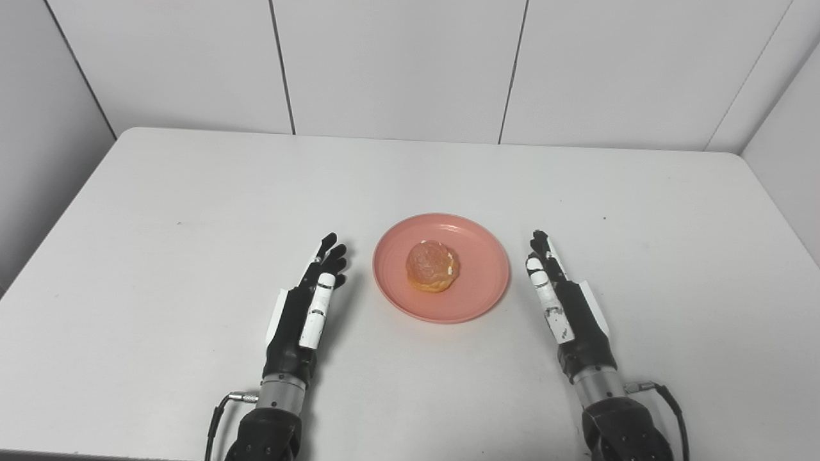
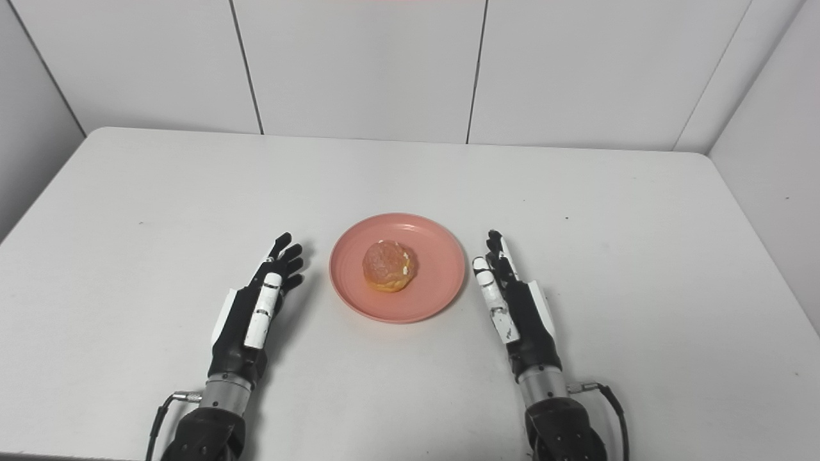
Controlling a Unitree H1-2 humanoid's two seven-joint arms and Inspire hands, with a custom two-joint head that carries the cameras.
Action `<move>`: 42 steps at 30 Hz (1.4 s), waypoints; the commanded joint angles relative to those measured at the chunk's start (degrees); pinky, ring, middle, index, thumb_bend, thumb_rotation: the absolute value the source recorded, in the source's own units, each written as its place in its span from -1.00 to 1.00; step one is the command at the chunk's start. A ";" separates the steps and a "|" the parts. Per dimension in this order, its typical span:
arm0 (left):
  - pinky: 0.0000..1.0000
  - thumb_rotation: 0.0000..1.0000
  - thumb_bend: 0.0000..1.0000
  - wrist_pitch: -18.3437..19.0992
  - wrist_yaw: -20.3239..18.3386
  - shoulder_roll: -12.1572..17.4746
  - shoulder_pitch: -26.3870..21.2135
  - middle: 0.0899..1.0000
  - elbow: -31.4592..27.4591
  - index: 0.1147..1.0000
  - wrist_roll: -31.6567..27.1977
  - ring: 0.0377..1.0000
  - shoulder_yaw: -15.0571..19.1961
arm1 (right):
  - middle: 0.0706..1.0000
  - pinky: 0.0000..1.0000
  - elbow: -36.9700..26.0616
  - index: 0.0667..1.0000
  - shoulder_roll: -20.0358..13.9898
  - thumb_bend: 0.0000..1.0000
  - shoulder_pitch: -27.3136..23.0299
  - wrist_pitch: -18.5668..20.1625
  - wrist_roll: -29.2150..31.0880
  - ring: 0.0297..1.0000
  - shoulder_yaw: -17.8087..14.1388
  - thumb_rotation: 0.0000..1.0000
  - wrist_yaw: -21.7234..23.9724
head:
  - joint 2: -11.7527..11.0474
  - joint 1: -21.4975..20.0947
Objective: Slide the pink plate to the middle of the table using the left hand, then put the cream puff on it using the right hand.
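Round pink plastic plate (image 1: 441, 267) sits about centre frame on the white matte table (image 1: 192, 192), roughly mid-table left to right, a bit toward the near edge. The golden-brown cream puff (image 1: 432, 266) with a pale cream seam on its right side rests on the plate's flat, slightly left of plate centre, upright, not overhanging the rim. Left hand (image 1: 309, 302), black with a white thumb, lies lower left of the plate, palm turned inward, fingers extended and close together, holding nothing; fingertips are near the plate rim but apart from it. Right hand (image 1: 564, 301) mirrors it lower right of the plate, fingers straight and bunched side by side, empty, also clear of the rim. Neither hand touches plate or puff. Both forearms come up from the bottom edge, cables (image 1: 669, 400) trailing at the wrists. Rest of the tabletop shows only a few small specks; grey panel walls (image 1: 397, 64) run across the top of the frame. My read: both steps look done, since the plate is in the middle and the puff is on it. Nothing obvious left except maybe pulling the arms back to rest. Can't tell if the plate is exactly centred front to back from this angle, but placement looks stable.
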 commanded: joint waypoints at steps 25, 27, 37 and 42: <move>0.81 1.00 -0.04 -0.91 -0.14 0.95 1.45 0.82 -1.05 0.80 0.39 0.81 0.15 | 0.97 0.92 -2.82 0.97 0.30 -0.51 -1.05 1.40 -0.19 0.95 0.31 1.00 -0.33 | 0.61 0.12; 0.81 1.00 -0.05 -0.62 -0.18 1.08 1.48 0.82 -1.29 0.81 0.80 0.81 0.01 | 0.97 0.92 -2.81 0.97 0.32 -0.51 -1.01 1.21 0.02 0.94 0.24 1.00 -0.31 | 0.65 0.13; 0.81 1.00 -0.06 -0.77 -0.33 0.98 1.52 0.82 -1.46 0.81 0.18 0.81 0.20 | 0.96 0.91 -2.99 0.97 0.31 -0.50 -0.90 1.44 -0.39 0.93 0.40 1.00 -0.44 | 0.66 0.18; 0.80 1.00 -0.07 -0.64 -0.30 1.05 1.54 0.82 -1.59 0.81 0.32 0.80 0.21 | 0.95 0.90 -3.44 0.96 0.48 -0.49 -0.83 2.28 -0.78 0.92 0.44 1.00 -0.77 | 0.78 0.22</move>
